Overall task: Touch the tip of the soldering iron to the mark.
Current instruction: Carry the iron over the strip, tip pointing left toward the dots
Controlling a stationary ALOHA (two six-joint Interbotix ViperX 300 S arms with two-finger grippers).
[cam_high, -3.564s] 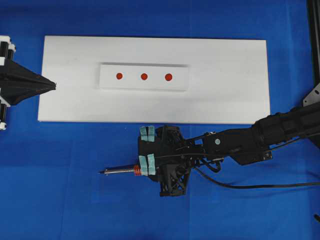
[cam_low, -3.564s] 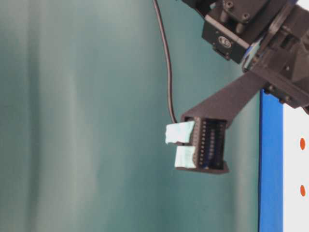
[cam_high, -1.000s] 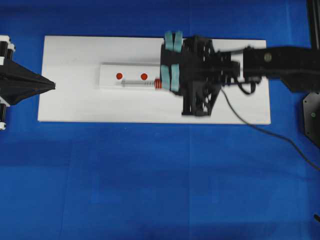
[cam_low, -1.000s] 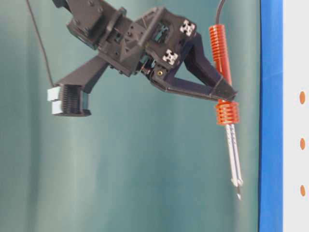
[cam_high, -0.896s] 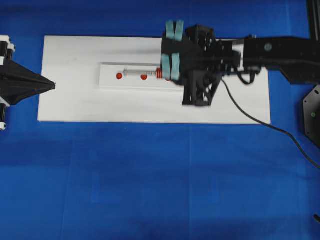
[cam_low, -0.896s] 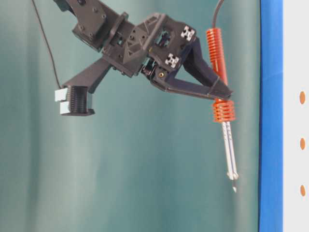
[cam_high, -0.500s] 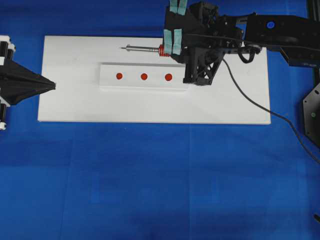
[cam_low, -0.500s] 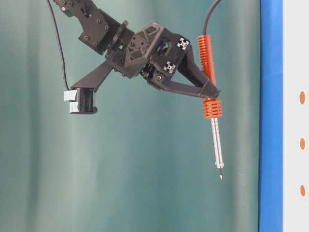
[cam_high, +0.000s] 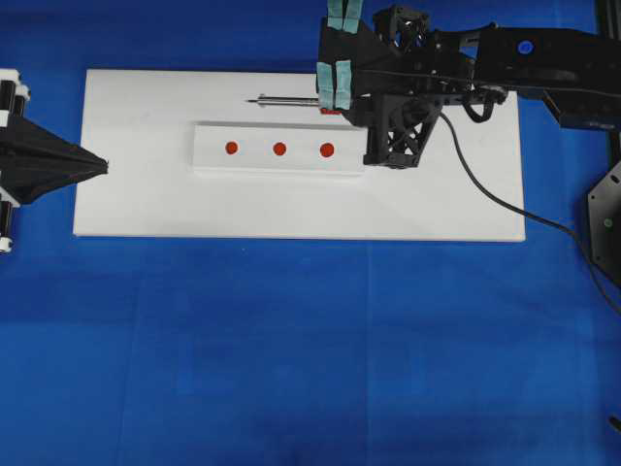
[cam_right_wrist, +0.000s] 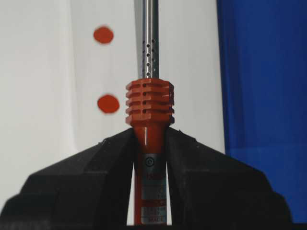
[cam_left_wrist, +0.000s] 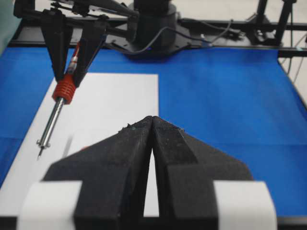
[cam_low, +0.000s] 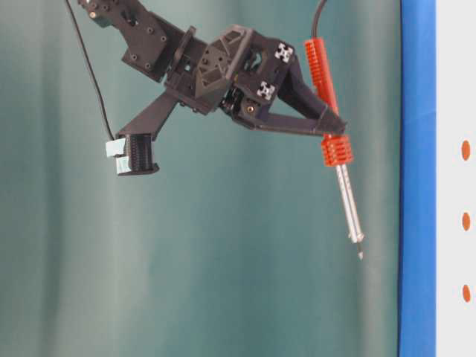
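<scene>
Overhead exterior view: the right gripper (cam_high: 335,60) grasps the soldering iron (cam_high: 291,98) by its orange-red handle, jaws clamped on it. The silver shaft points left above the white board (cam_high: 146,204), on the far side of the white block (cam_high: 279,149). The tip lies beyond the block's far edge, between the mark (cam_high: 279,149) and the left outer dot (cam_high: 231,148) in left-right position. It touches neither.

The table-level view shows the iron (cam_low: 338,156) held clear above the surface, with the tip tilted down toward the board.

Procedure, as judged from this pose:
1. Bring the tip toward the near side until it lines up with the row of dots.
2. Draw the tip right so it stands over the middle dot, not the outer ones.
3. Lower slowly with the shaft angled down, so that the tip meets the block before any other part.
4. Stop at first contact. Extra pressure could make the tip skid off the dot, or turn the iron in the grasp.

In the right wrist view the ribbed collar (cam_right_wrist: 149,103) sits just ahead of the jaws, the handle pinched between them, and the shaft runs straight out along their centreline.

The left gripper (cam_high: 97,166) rests at the board's left edge, well apart from the block. Its jaws are closed together on nothing, as the left wrist view (cam_left_wrist: 148,143) confirms.
</scene>
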